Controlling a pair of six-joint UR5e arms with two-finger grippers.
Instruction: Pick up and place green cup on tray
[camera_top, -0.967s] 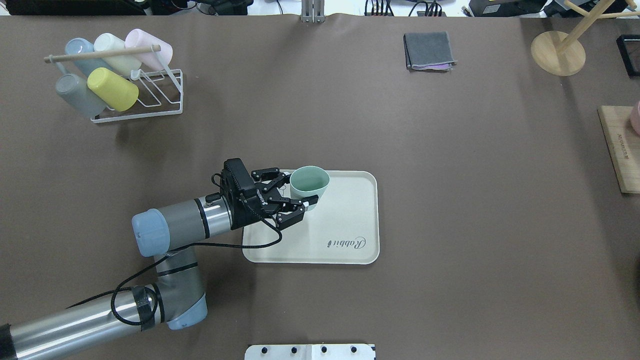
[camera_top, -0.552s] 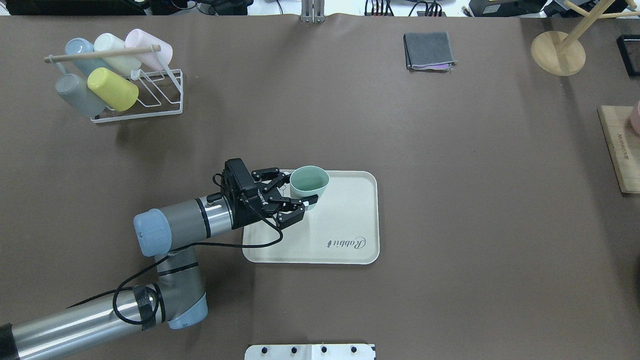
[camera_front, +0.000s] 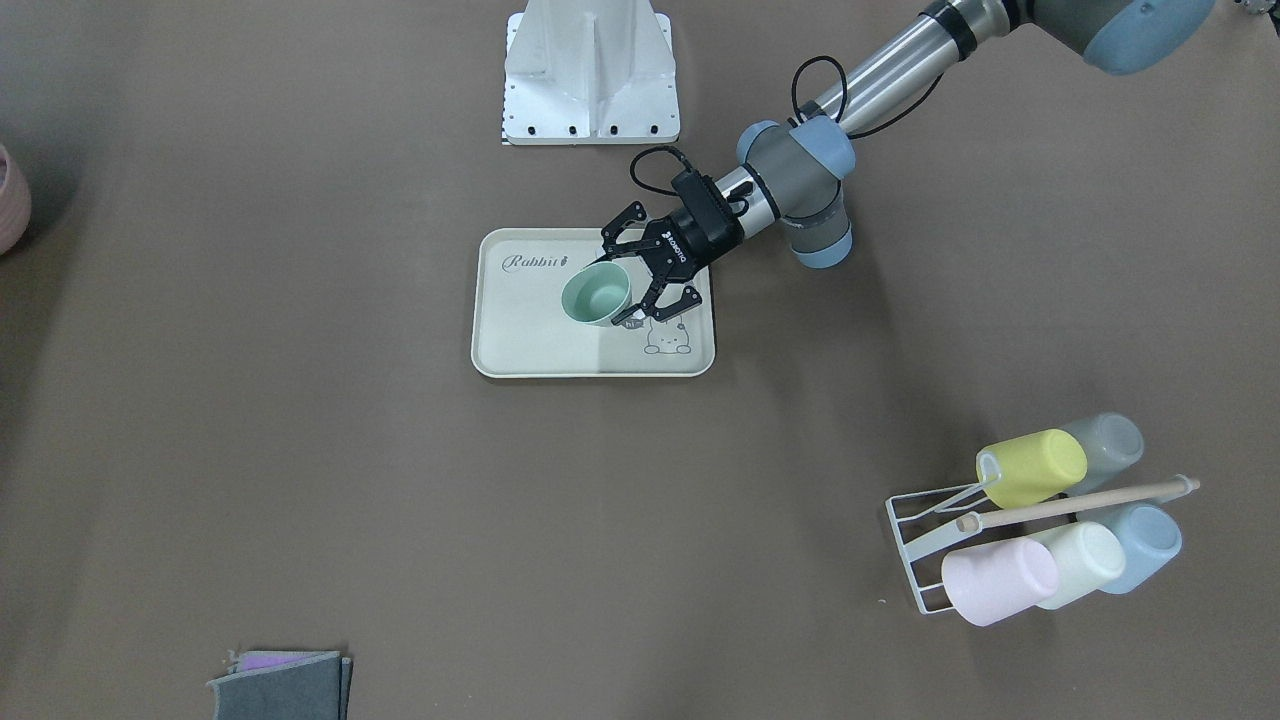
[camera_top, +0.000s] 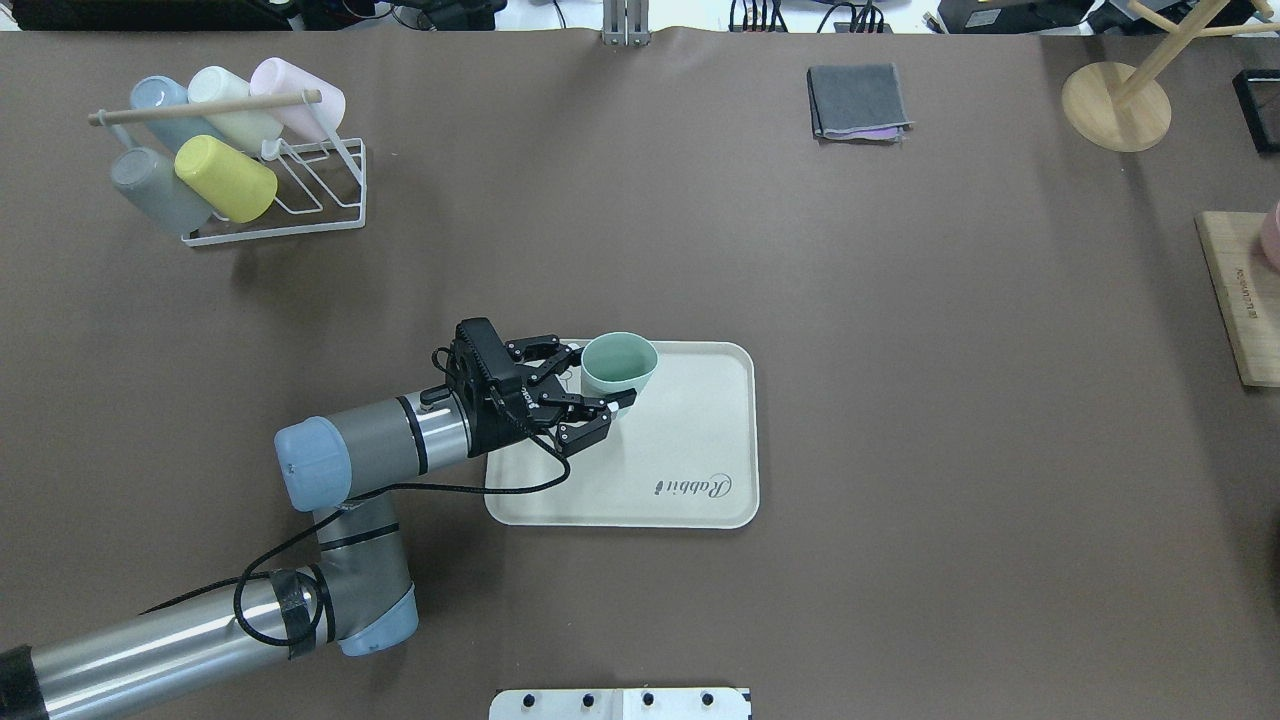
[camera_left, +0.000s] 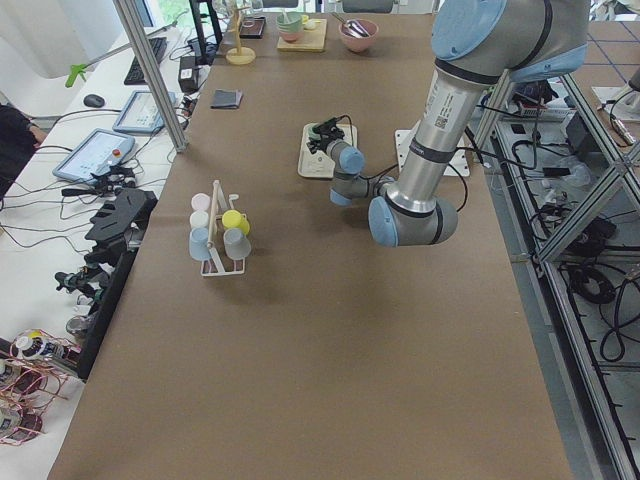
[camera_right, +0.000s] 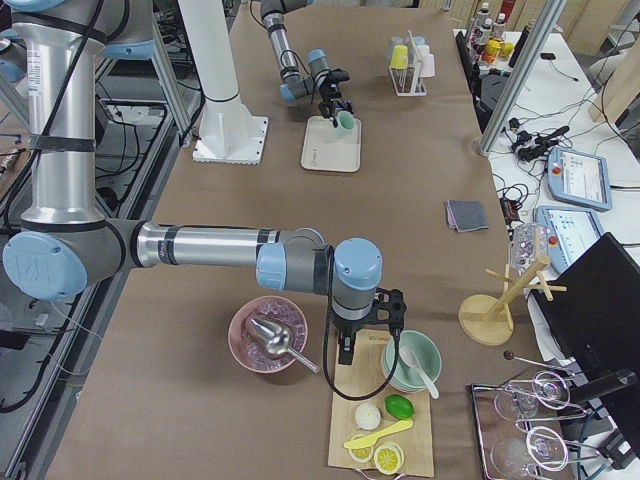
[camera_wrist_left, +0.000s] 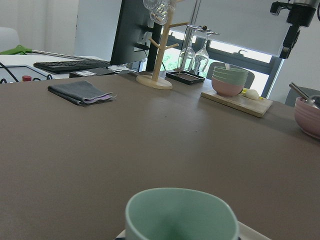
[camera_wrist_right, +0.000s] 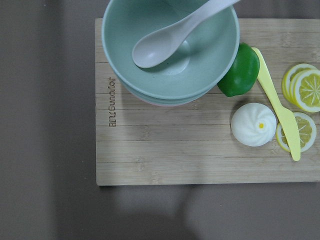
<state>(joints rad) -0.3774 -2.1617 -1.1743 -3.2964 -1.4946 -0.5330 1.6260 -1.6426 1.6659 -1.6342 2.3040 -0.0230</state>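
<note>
Held above the tray (camera_top: 690, 440): your green cup (camera_top: 620, 362), with the left gripper (camera_top: 604, 376) closed on it.

You can see the green cup upright, mouth up, over the middle of the tray. The left arm (camera_top: 380, 445) lies low and almost flat, reaching in over the tray's left edge, with one of its fingers (camera_top: 598, 406) on each side of the cup. The right gripper (camera_right: 370, 330) hangs well apart from the tray, pointing down; it is wide open.
</note>
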